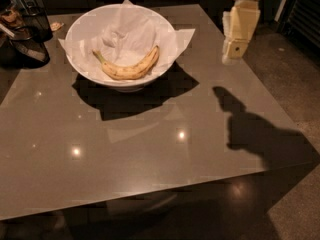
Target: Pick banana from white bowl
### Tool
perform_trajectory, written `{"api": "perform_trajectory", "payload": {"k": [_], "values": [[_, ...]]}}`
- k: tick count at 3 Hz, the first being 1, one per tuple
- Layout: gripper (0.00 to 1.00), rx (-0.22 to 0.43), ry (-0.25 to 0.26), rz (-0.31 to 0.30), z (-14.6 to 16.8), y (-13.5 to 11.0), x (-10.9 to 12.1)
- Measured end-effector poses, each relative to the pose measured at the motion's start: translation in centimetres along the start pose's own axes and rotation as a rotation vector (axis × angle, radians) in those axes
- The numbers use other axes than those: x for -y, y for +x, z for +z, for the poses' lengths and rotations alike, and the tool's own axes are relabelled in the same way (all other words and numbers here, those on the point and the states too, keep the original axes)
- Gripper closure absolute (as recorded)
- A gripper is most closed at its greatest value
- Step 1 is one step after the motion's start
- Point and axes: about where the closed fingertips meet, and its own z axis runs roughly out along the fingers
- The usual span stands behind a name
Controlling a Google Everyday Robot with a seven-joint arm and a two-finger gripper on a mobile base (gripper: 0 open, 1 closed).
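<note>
Banana [129,68]: in white bowl [75,31], far-left corner, lying along far edge.
Gripper [234,51]: near far-right corner, banana well left; opening cannot tell.

Shining dim and warm from overhead, glinting in spots on the glossy table [150,184]. Casting hard shadows beside the white bowl [82,23] and below the gripper [234,51] hanging upper right.

Banana [129,70] in white bowl [80,30], pincer [231,59] right

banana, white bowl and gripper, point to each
banana [129,72]: camera view, mid-body
white bowl [79,31]: camera view, left inner wall
gripper [234,49]: camera view, its lower end, upper right by table [150,159] edge
</note>
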Motion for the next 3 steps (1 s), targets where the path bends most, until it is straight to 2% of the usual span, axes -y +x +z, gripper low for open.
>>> {"api": "perform_trajectory", "payload": {"k": [1, 2, 3], "values": [[0.00, 0.016, 0.020, -0.014, 0.0, -1.0, 0.9], [0.00, 0.020, 0.047, -0.017, 0.1, -1.1, 1.3], [0.00, 0.029, 0.043, -0.074, 1.0, -2.7, 3.2]]}}
